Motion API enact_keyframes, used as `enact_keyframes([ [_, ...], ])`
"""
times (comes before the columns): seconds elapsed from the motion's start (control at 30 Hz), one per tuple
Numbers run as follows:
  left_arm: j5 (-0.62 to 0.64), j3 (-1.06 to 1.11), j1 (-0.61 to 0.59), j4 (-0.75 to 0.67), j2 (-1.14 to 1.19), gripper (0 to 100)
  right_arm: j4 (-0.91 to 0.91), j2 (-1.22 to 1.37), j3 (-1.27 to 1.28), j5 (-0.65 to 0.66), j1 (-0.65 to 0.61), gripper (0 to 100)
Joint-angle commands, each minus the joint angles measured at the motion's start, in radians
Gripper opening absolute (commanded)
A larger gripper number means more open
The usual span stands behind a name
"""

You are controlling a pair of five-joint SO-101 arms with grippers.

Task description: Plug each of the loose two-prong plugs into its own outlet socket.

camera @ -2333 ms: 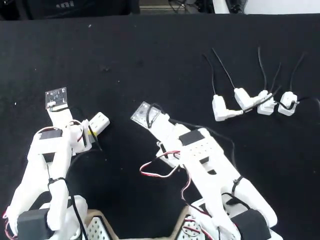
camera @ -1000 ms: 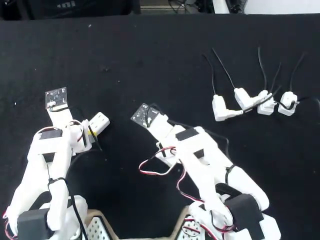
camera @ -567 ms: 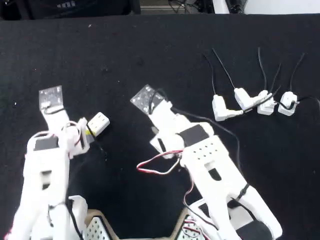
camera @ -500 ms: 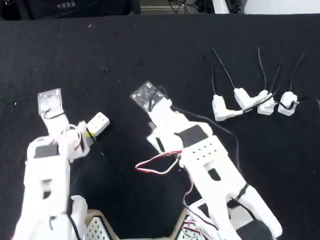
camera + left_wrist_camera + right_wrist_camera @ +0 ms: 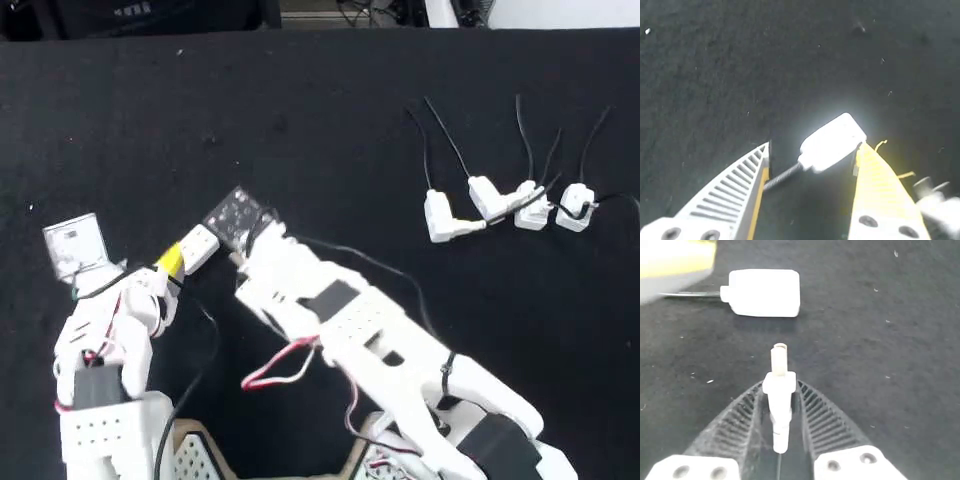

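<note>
- While the small white plug is pinched in my right jaws, its prong end sticks out past their tips and points at the long side of the white inline socket. It is near the socket but not touching.
- My right jaws are closed on the plug's body, one ribbed pad on each flank.
- My left jaws stand wide open around the socket. The yellow one is just beside the socket's corner and the white ribbed one is apart, beside the socket's thin cable.
- That socket lies flat on the black bench, with the cable trailing from its neck back between my left jaws.
- I judge the socket to be light, hard, smooth plastic that would skid away from a pushing plug unless braced. I would take it across its two long flat sides at mid-body, clear of the slots in the upper face and never on the cable.
- The plug looks stiff and slippery and could pivot in my pads if it meets the socket off-axis, so the approach should be straight and gentle.
- The socket's slots are in its broad upper face, so the plug is not lined up with them yet.
- Well apart from the socket, across the bench, lies a row of four white corded pieces. I cannot tell which are plugs and which are sockets.
</note>
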Motion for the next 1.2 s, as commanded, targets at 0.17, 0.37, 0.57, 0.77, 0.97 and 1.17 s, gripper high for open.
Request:
enact_keyframes([
  [0.17, 0.114, 0.028, 0.001, 0.069, -0.203, 27, -0.141, -0.005, 0.041, -0.009, -0.071, 1.1],
  [0.37, 0.104, 0.033, 0.108, 0.074, -0.193, 27, -0.141, -0.005, 0.027, -0.009, -0.115, 1.1],
  [0.57, 0.104, 0.036, 0.147, 0.077, -0.193, 27, -0.141, -0.007, 0.030, -0.009, -0.172, 1.1],
  [0.77, 0.005, 0.059, 0.168, 0.103, -0.193, 27, -0.132, -0.044, 0.038, -0.009, -0.169, 1.0],
  [0.97, -0.031, 0.079, 0.170, 0.117, -0.193, 27, -0.132, -0.305, 0.160, -0.009, -0.169, 1.0],
  [1.17, -0.031, 0.081, 0.170, 0.114, -0.193, 27, -0.140, -0.455, 0.237, -0.009, -0.167, 1.0],
])
